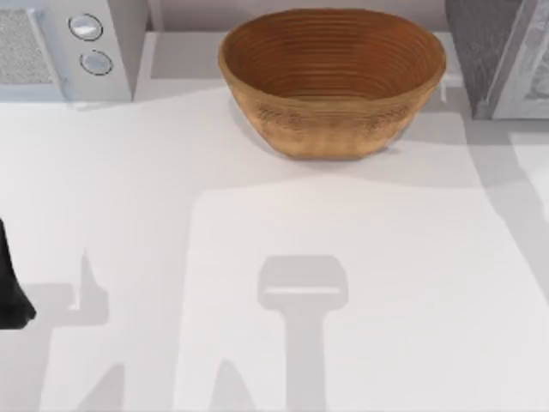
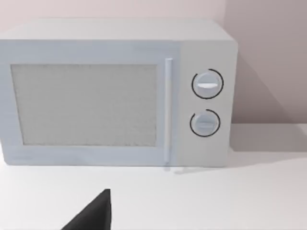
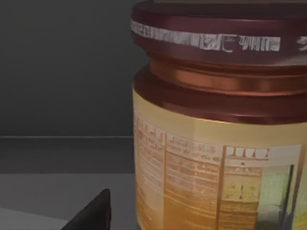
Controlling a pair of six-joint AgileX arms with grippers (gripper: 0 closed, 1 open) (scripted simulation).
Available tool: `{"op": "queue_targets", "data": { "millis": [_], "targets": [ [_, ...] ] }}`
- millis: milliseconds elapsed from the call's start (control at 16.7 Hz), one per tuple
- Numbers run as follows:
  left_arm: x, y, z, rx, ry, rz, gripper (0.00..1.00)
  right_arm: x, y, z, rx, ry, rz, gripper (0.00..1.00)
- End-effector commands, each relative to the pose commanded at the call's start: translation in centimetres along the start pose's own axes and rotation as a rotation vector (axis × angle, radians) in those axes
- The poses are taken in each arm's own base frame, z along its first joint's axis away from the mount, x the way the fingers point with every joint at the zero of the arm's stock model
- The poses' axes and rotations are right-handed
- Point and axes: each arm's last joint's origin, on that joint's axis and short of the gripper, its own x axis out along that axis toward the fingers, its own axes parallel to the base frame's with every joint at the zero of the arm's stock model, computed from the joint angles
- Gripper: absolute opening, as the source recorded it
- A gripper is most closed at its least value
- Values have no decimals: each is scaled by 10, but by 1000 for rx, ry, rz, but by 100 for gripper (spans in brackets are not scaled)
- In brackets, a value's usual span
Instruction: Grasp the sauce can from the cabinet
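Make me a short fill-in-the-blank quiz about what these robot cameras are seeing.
1. The big woven bowl sits at the table's ____ edge in the top view.
2. The microwave facing the left wrist camera has ____ round dials.
3. The sauce can looms close to the ____ wrist camera.
4. The can's lid is dark ____.

Missing words: far; two; right; maroon

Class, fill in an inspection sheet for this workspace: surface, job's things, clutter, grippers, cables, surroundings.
Surface: white table, crossed by shadows.
Job's things: sauce can close before the right wrist camera, dark red lid, yellow label, inside a dark grey space.
Clutter: woven bowl at the table's back middle.
Grippers: left arm at the table's left edge; dark finger tip beside the can.
Cables: nothing seen.
Surroundings: microwave back left, door shut; grey cabinet back right.
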Motion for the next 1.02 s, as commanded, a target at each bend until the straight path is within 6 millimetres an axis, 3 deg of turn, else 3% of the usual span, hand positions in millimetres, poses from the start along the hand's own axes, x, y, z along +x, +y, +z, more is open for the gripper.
{"op": "queue_targets", "data": {
  "millis": [300, 780, 1020],
  "targets": [
    [0, 0, 0, 0, 0, 0, 100, 0, 0, 1, 1, -6, -3, 100],
    [0, 0, 0, 0, 0, 0, 100, 57, 1, 0, 0, -3, -1, 100],
    [0, 0, 0, 0, 0, 0, 100, 61, 0, 0, 0, -3, -1, 100]
  ]
}}
